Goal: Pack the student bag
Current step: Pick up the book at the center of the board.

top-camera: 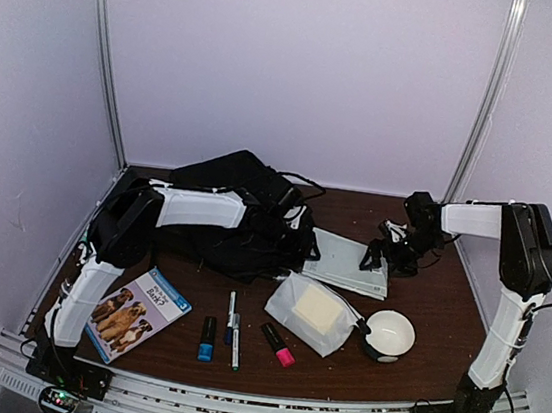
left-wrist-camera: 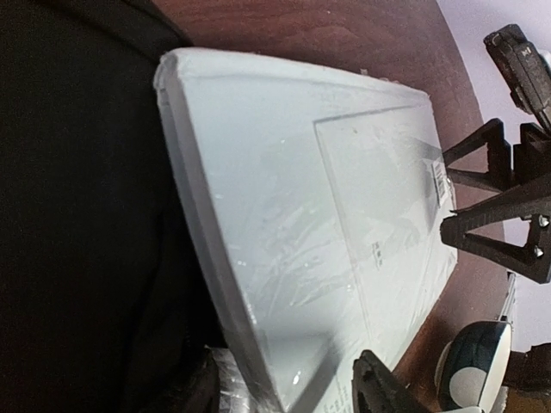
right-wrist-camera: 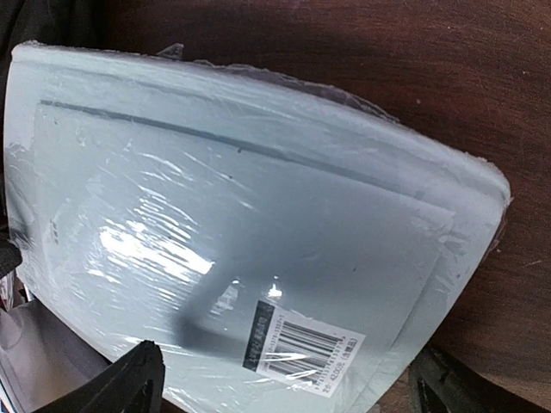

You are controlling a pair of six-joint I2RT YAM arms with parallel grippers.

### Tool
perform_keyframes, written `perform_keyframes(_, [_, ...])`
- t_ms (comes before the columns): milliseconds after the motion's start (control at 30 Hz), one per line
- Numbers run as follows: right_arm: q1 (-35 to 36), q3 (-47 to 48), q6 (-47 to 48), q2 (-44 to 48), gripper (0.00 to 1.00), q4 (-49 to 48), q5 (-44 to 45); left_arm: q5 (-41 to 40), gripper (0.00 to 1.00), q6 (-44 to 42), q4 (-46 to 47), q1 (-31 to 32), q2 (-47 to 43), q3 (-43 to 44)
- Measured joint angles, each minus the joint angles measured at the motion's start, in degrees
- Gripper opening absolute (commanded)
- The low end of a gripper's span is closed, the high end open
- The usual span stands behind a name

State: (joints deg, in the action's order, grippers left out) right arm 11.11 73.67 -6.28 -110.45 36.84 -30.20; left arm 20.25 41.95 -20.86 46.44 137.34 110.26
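The black student bag [top-camera: 225, 210] lies at the back left of the table and fills the left side of the left wrist view [left-wrist-camera: 77, 215]. A pale grey shrink-wrapped notebook [top-camera: 349, 264] lies flat just right of it, its left end against the bag. My left gripper [top-camera: 298, 231] reaches over the bag. It is open, with its fingers either side of the notebook's near end [left-wrist-camera: 297, 391]. My right gripper [top-camera: 388, 256] is open over the notebook's right end [right-wrist-camera: 284, 396], by the barcode label [right-wrist-camera: 306, 348]. Neither gripper holds anything.
A translucent white pouch [top-camera: 313, 312] and a white bowl [top-camera: 388, 333] sit in front of the notebook. A book with dogs on its cover [top-camera: 132, 315] and several markers [top-camera: 233, 330] lie near the front edge. White walls close in the back and sides.
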Motion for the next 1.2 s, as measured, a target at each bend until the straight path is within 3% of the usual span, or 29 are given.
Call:
perform_keyframes(500, [-0.66, 0.81, -3.15, -1.44, 0.93, -1.07, -4.07, 8.28, 0.35, 0.39, 1.88, -1.79, 2.58, 2.71])
perform_keyframes(567, [-0.68, 0.81, -3.26, -1.44, 0.93, -1.11, -4.09, 9.07, 0.39, 0.42, 3.61, -2.05, 2.49, 2.16])
perform_keyframes(633, [-0.68, 0.81, -3.37, -1.44, 0.92, -1.11, -4.07, 10.05, 0.52, 0.39, 6.67, -2.36, 2.08, 0.59])
perform_keyframes(700, [-0.68, 0.81, -3.43, -1.46, 0.92, -1.16, -4.11, 10.97, 0.53, 0.22, 9.49, -2.43, 1.86, -0.66])
perform_keyframes(1200, [-1.51, 0.9, -4.24, -1.68, 0.91, -1.25, -5.77, 14.32, 0.07, 3.45, 15.1, -3.28, 1.7, -0.42])
